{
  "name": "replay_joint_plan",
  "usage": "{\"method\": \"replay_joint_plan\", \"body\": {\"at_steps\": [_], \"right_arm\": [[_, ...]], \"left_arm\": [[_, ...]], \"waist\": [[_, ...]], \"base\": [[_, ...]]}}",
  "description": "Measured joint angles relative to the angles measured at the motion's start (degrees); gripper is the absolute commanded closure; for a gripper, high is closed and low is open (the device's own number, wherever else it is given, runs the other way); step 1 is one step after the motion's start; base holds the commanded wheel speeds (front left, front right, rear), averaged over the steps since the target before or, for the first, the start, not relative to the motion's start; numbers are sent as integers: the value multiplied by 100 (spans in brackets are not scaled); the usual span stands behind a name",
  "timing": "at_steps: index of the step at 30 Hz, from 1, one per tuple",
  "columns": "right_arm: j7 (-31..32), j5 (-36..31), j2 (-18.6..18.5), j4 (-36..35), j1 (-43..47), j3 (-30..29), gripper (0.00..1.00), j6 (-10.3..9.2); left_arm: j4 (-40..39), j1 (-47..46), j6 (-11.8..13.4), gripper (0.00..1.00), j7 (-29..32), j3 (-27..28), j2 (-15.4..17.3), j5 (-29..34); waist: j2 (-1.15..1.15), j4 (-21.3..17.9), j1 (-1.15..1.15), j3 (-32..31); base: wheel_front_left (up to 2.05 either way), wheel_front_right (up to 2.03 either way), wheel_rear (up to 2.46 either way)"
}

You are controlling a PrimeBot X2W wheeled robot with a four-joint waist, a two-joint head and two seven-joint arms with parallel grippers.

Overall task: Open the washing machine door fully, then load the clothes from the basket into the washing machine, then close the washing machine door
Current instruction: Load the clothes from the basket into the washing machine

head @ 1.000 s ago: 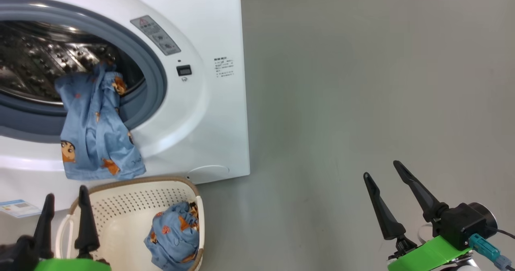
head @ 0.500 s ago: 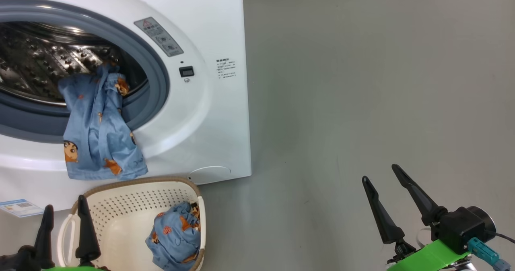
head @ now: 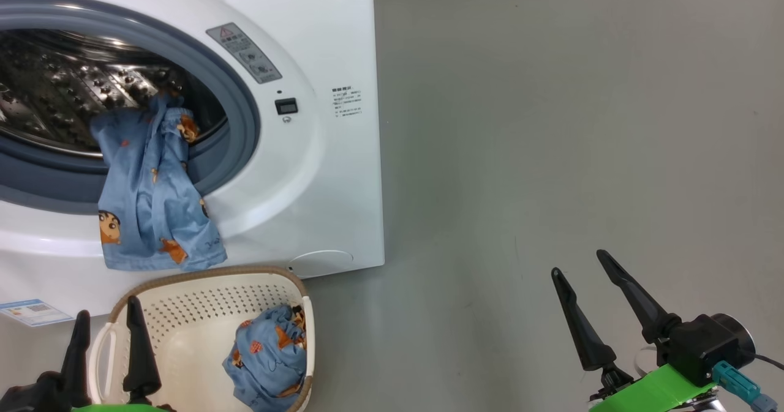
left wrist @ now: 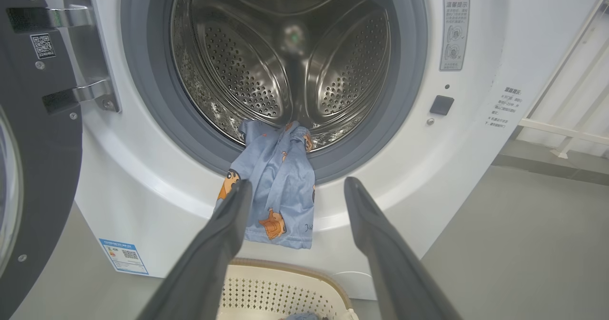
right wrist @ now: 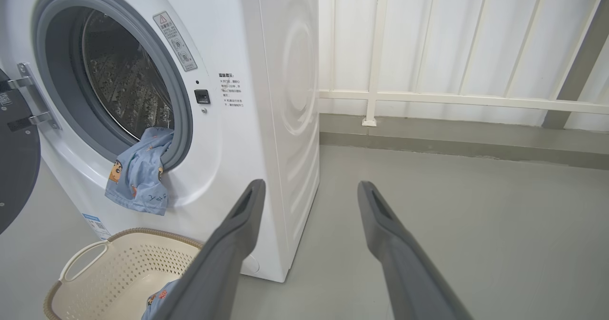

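The white washing machine (head: pixel 318 173) stands open; its black-rimmed door (left wrist: pixel 33 177) is swung out to the left. One light blue garment (head: pixel 153 198) hangs half out of the drum over the grey gasket (head: pixel 242 124) and the front panel. A second blue bundle of clothes (head: pixel 269 357) lies in the right end of the cream basket (head: pixel 184 314) on the floor below the opening. My left gripper (head: pixel 107 320) is open and empty, over the basket's left end. My right gripper (head: pixel 579 262) is open and empty, over bare floor to the right of the machine.
Grey floor (head: pixel 551 124) spreads to the right of the machine. A white slatted wall with a rail (right wrist: pixel 452 99) runs behind it. A blue label sticker (head: pixel 33 312) sits low on the machine's front.
The head view has shifted a little, so the machine and basket sit slightly right. My left gripper has dropped lower in that view; the garments lie the same.
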Motion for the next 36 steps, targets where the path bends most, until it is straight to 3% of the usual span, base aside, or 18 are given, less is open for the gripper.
{"method": "replay_joint_plan", "body": {"at_steps": [20,29,36], "right_arm": [[0,2,-66,-138,-37,-58,0,0],[-43,60,-160,-98,-260,-71,0,0],[-111,71,-220,-76,-450,-42,0,0]], "left_arm": [[76,-178,234,0,0,-335,-2,-9],[918,-836,265,0,0,-320,11,112],[1633,-1619,215,0,0,-10,77,34]], "waist": [[0,31,0,452],[0,-66,0,883],[0,-169,0,1259]], "base": [[0,0,0],[0,0,0],[0,0,0]]}}
